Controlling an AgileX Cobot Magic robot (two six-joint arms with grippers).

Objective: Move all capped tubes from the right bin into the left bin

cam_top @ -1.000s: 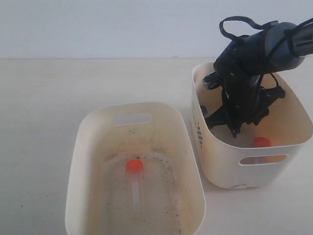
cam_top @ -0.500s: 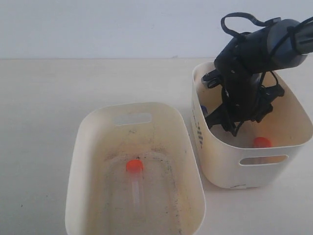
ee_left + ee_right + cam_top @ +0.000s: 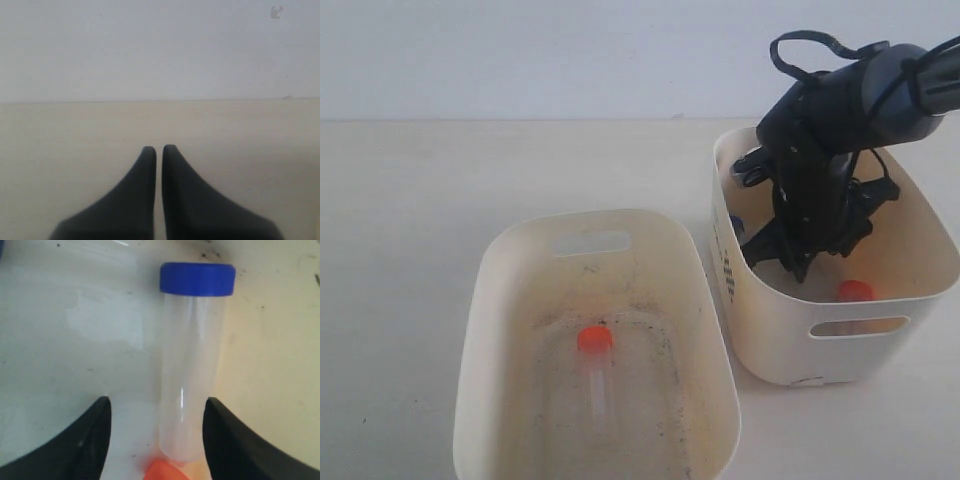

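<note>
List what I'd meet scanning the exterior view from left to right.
A grimy cream plastic tub holding an orange-capped clear tube → cleaner cream plastic tub, and inside it: dark blue cap → black right gripper → orange cap.

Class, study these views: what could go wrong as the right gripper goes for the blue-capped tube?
The open right gripper straddles the clear plastic blue-capped tube near its uncapped end, so it may tip when lifted. An orange screw cap sits right at that end; closing fingers might catch it too.
</note>
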